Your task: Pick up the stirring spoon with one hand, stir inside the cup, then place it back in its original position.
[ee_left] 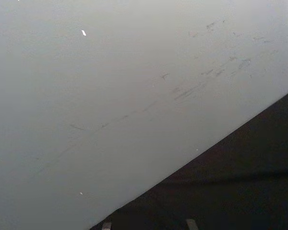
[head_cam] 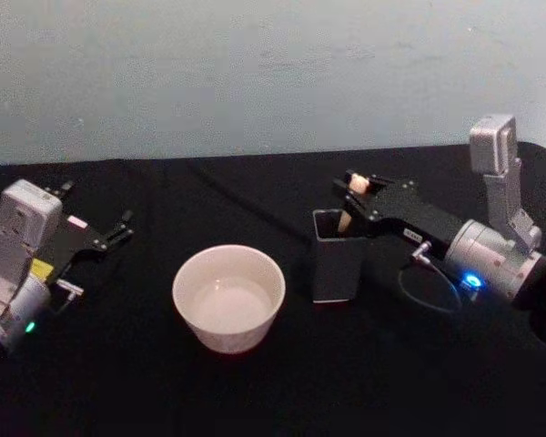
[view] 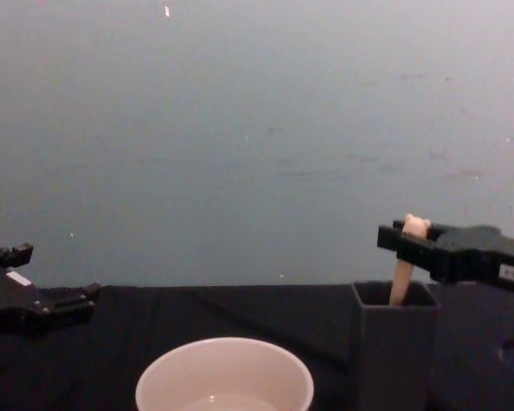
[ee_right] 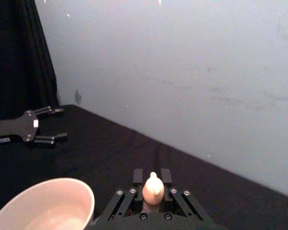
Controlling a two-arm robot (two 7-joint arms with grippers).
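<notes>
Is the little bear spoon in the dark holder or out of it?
In: the stirring spoon stands handle-up in the holder, the right gripper clamped at its bear head.

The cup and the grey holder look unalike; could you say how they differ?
The cup is round, cream-white, wide and low; the holder is square, dark grey, narrower and taller. The cup has no spoon in it; the holder has the stirring spoon, gripped by the right gripper. Both stand upright.

Silver-grey arms; black left end effector, right end effector; green, blue lights.
</notes>
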